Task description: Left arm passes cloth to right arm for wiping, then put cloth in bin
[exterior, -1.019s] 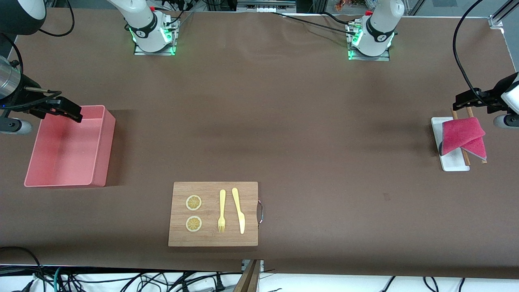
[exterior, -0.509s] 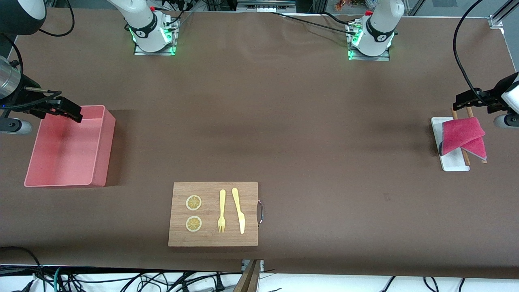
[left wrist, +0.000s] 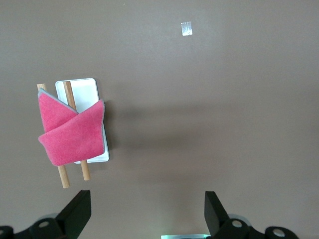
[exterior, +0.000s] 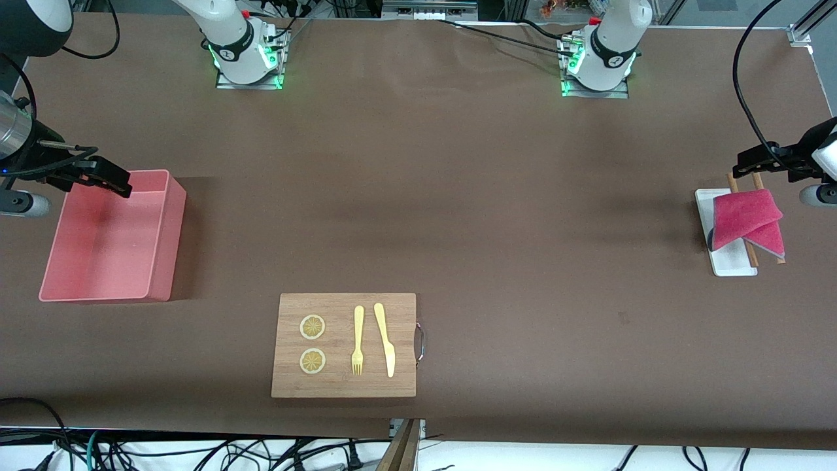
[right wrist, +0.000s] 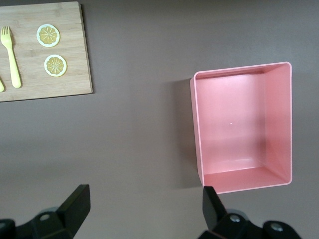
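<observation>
One cloth out there, magenta, folded into a peak, draped over a small white tray and two wooden sticks at the left arm's end of the desk. One pink bin, nothing in it, down at the right arm's end. Between them, nearer the front camera, one wooden board carrying two lemon slices, one yellow fork and one yellow knife.

Now the grippers, two of them. The left gripper hangs in the air just off the tray's farther end, over bare desk, fingers spread wide with nothing between them. From its wrist camera the cloth sits well off to one side of the gap, not between the fingers, and clear of them.

The right gripper hovers over the bin's farther corner, also spread wide and holding nothing; its wrist camera shows the bin offset to one side.
</observation>
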Robot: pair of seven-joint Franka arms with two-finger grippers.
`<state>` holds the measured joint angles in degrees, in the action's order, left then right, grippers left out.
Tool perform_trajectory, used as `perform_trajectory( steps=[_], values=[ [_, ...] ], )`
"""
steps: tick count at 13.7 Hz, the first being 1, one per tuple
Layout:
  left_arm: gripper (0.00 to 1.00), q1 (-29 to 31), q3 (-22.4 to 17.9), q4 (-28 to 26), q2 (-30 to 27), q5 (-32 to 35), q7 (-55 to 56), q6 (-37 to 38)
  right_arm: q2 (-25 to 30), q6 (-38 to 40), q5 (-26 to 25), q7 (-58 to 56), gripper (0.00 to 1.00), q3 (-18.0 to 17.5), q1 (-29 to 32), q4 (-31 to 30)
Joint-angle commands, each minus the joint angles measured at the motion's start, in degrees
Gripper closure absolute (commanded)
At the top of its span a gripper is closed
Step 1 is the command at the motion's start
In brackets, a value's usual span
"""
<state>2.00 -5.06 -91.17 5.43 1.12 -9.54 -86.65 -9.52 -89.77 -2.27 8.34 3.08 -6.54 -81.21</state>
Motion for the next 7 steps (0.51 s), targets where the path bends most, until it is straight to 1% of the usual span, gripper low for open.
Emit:
perform_trajectory(
  steps=[1, 7],
  values=[
    [0.00, 1.07, -0.04, -0.77, -0.42, -1.21, -0.12, -0.53, -0.59, 0.48, -0.36, 0.10, 0.00, -0.36, 0.39, 1.40],
    [0.00, 0.90, 0.22, -0.07, 0.37, -0.68, -0.21, -0.53, -0.59, 0.57, -0.36, 0.18, 0.00, -0.36, 0.48, 1.40]
  ],
)
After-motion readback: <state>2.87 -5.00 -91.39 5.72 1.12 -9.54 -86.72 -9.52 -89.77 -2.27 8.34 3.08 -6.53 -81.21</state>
